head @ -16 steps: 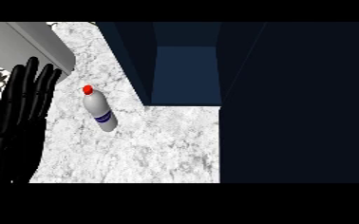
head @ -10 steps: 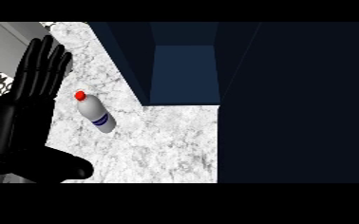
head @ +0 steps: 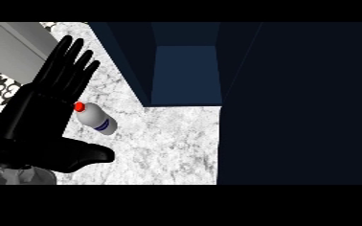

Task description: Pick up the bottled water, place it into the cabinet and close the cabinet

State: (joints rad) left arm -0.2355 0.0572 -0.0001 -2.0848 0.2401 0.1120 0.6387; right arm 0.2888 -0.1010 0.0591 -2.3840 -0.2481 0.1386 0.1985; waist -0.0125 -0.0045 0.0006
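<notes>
The water bottle (head: 97, 119) lies on its side on the marble counter (head: 166, 146), light grey with a blue label and a red cap (head: 79, 107) pointing up-left. My left hand (head: 44, 109) fills the view's left side, open, with straight fingers pointing up and the thumb stretched out to the right below the bottle. The hand's edge shows right beside the cap and holds nothing. The cabinet (head: 185, 74) stands open at the back, its inside dark blue. My right hand shows nowhere.
The cabinet's open door (head: 290, 105) is a large dark panel along the counter's right side. A grey appliance (head: 22, 40) sits at the far left behind my hand.
My left hand has moved right and forward, from the left edge to just beside the bottle's cap, and its thumb has come into view. The bottle's cap has shifted down in the view.
</notes>
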